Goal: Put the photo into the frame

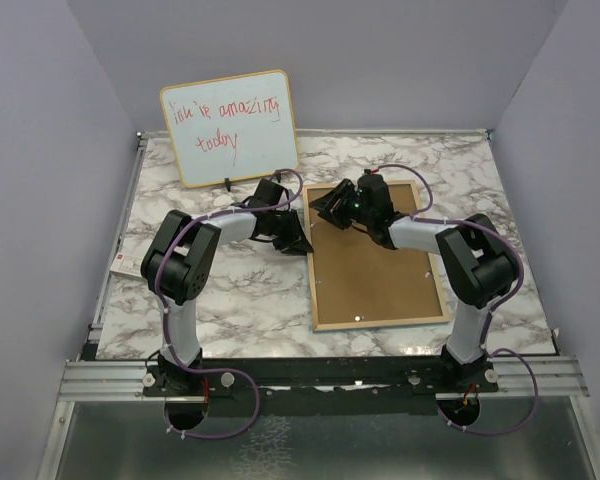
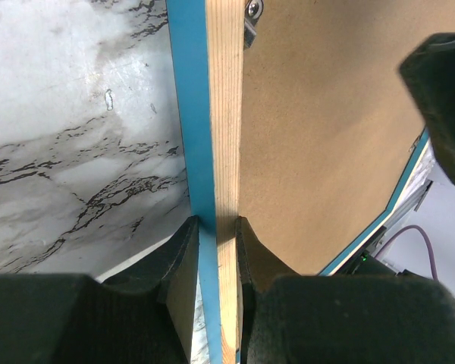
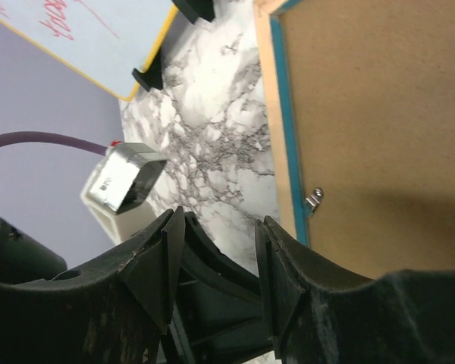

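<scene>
Left fingers (image 2: 178, 273) clamping the frame (image 2: 224, 114) by its left edge, backing side facing up on marble bench (image 1: 230, 300), right fingers (image 3: 155, 265) hovering apart.

A tabletop (image 1: 230, 300) of white marble pattern with grey veins sits in a booth of plain pale lavender walls: a back wall (image 1: 400, 60), a left wall (image 1: 40, 180) and a right wall (image 1: 570, 160). A whiteboard (image 1: 230, 125) with red handwriting stands at the back. An aluminium rail (image 1: 320, 372) runs along the near edge under soft, even light.
</scene>
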